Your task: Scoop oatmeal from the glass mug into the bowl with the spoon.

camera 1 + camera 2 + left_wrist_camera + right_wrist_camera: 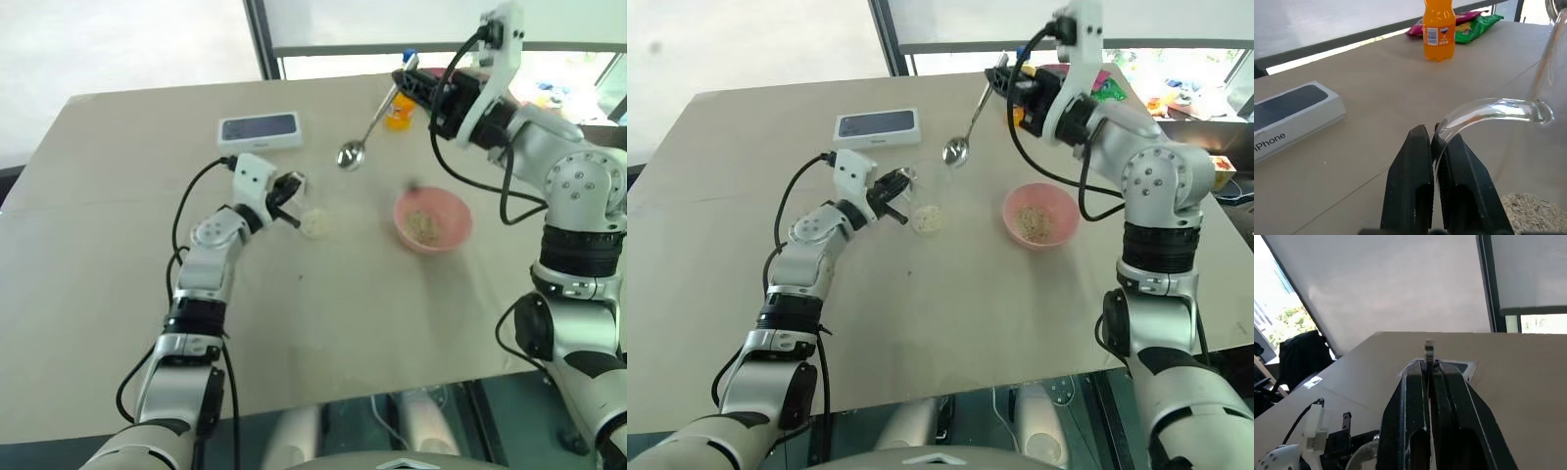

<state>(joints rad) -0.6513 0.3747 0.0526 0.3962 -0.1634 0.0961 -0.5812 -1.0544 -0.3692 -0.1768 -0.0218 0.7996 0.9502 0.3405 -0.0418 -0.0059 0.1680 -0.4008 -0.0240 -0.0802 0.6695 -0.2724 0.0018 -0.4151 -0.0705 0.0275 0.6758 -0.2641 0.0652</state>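
A beige counter (323,323) stands by bright windows. The left hand (1433,142) pinches the glass mug (928,204) handle; the raised right hand (411,83) grips the spoon (367,132) beside the pink bowl (432,219) with oatmeal (423,225).

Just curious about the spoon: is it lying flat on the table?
No, the spoon hangs in the air, pinched by its handle in the right tool, above the table.
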